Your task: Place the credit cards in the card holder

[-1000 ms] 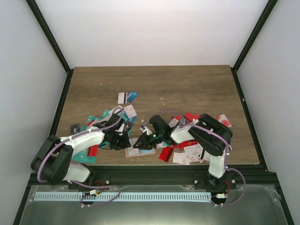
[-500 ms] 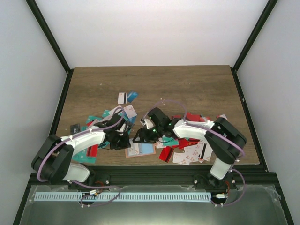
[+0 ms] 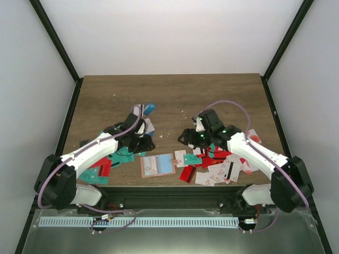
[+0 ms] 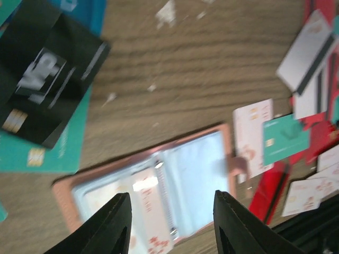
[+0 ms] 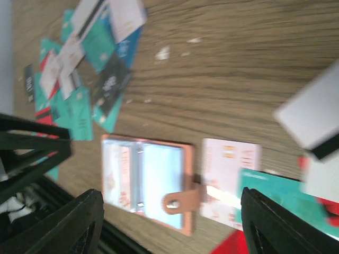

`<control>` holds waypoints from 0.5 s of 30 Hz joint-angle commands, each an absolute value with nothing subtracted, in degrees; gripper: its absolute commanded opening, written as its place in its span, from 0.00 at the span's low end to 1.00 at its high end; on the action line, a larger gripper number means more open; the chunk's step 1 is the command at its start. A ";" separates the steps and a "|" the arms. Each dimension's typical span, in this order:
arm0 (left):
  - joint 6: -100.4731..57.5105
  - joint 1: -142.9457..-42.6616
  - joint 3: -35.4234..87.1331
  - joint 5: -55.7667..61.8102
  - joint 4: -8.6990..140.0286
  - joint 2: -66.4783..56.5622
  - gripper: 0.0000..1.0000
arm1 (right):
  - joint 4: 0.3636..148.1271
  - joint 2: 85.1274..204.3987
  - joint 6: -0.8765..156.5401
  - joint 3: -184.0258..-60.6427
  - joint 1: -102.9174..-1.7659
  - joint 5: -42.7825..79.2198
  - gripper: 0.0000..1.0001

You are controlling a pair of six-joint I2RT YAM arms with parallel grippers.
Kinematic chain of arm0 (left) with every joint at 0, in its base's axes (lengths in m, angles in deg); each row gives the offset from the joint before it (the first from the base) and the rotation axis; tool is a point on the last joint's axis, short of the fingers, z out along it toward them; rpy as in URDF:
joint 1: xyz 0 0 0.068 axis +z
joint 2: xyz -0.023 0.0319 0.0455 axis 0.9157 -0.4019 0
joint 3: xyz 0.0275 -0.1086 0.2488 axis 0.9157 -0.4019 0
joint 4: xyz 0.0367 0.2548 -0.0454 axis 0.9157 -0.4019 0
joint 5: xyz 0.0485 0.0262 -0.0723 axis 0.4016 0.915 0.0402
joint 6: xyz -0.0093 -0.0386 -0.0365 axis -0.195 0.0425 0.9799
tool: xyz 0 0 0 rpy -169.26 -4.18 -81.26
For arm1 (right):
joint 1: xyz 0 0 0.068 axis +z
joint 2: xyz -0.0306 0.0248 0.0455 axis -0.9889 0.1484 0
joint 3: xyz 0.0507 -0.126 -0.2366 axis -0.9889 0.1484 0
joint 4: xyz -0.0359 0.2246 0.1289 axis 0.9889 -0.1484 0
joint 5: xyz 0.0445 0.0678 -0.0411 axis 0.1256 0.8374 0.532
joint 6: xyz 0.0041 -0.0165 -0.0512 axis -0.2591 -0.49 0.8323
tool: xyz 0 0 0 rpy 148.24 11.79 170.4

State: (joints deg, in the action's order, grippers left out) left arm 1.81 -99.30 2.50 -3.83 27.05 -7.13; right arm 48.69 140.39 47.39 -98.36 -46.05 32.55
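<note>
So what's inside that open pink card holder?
The card holder lies open, showing clear sleeves. One sleeve holds a white card with red marks; the other looks empty. Any cards tucked behind that one are hidden.

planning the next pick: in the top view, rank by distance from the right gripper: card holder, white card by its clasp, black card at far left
From the right gripper:
1. white card, just right of the card holder
2. card holder, lying open, near the front edge
3. black card, far left side
</note>
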 commanded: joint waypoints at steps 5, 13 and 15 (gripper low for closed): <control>-4.38 -101.49 15.40 -11.42 30.99 -20.15 0.45 | 47.24 132.85 46.66 -87.73 -61.83 39.85 0.72; -6.17 -105.52 32.94 -15.42 30.50 -36.98 0.44 | 55.35 132.44 45.16 -77.21 -74.74 51.92 0.69; -6.36 -106.59 36.44 -16.87 30.45 -40.93 0.43 | 56.79 133.06 44.86 -75.72 -75.80 53.20 0.69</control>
